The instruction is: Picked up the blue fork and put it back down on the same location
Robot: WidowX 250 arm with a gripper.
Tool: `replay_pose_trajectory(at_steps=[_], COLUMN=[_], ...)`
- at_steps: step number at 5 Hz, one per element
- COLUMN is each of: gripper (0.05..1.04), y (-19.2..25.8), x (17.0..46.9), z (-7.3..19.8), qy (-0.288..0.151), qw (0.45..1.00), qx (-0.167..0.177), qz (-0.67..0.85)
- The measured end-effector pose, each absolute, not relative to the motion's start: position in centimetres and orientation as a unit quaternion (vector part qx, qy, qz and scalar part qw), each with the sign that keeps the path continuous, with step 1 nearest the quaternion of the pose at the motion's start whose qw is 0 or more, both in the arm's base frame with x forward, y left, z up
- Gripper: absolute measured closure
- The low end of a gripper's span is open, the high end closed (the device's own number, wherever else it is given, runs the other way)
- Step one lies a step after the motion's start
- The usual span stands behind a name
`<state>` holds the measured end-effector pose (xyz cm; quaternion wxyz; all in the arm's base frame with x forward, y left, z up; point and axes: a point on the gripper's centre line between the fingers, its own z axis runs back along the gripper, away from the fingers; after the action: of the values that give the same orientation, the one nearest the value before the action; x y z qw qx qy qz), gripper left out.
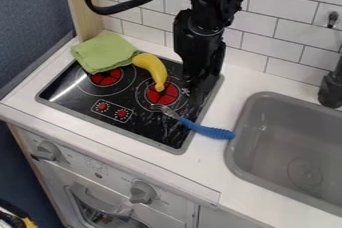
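Note:
The black gripper [194, 84] hangs over the right back part of the stovetop, beside the banana and a little above and behind the fork. How its jaws stand cannot be made out against the dark stove. The blue fork [208, 130] lies with its metal head on the black stovetop [143, 129], near the front of the right burner. Its blue handle crosses the stove's right edge onto the white counter, and the handle's end is close to the sink's left rim. A gap shows between the gripper and the fork's handle.
A yellow banana [152, 68] lies at the back of the stove with one end on the right burner. The green cloth [104, 53] is folded at the back left corner. At right is the grey sink [242, 144] with a black faucet [331, 87]; a tiled wall stands behind.

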<state>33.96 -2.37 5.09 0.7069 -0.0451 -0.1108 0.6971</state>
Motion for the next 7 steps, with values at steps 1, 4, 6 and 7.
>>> replay_pose_trajectory(at_steps=[1, 4, 6, 7], gripper=[0.083, 0.083, 0.129, 0.414], y=[-2.4, -3.8, -4.6, -5.2], x=[33.7, 32.2, 33.4, 33.9], z=[4.1, -1.7, -4.2, -4.1], qy=[-0.1, -0.027, -0.018, -0.035], qw=[0.707, 0.721, 0.734, 0.745], qx=[-0.035, 0.01, 0.007, 0.016], qz=[0.699, 0.692, 0.679, 0.666])
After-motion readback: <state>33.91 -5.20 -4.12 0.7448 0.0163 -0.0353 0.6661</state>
